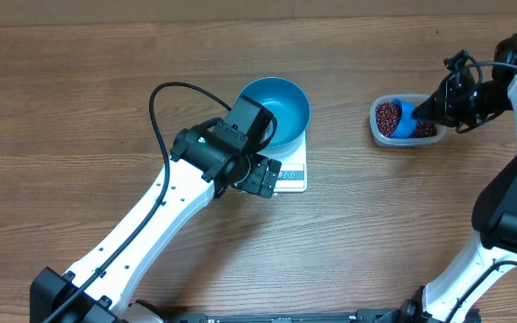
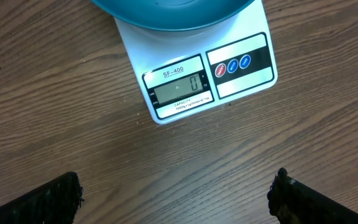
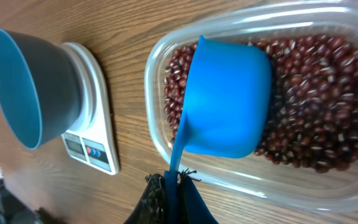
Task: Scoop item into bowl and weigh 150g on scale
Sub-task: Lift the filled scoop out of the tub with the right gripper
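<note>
**Scoop down in the beans, bowl waiting on the scale**

We see the right hand (image 3: pixel 173 193) clamped shut on the handle of a small blue plastic scoop (image 3: pixel 229 99). The scoop's cup rests on the glossy dark red-brown beans (image 3: pixel 316 93) in a clear plastic tub (image 1: pixel 377 130) toward the right edge of the wooden bench (image 1: pixel 106 72). The handle's long axis runs from the hand to the cup and points to the robot's left, which is where the target lies. There the round bright blue bowl (image 1: pixel 275 109) sits on the flat white square kitchen scale (image 2: pixel 191 81) mid-bench, well apart from the tub, with no beans showing in it. We cannot tell whether the cup holds any beans. The right arm, reaching in from the right edge, looks to us the one placed to carry the load across. The left hand (image 2: pixel 176 186) hovers just on the near side of the scale, fingers wide apart and empty. The display reads zero.
</note>
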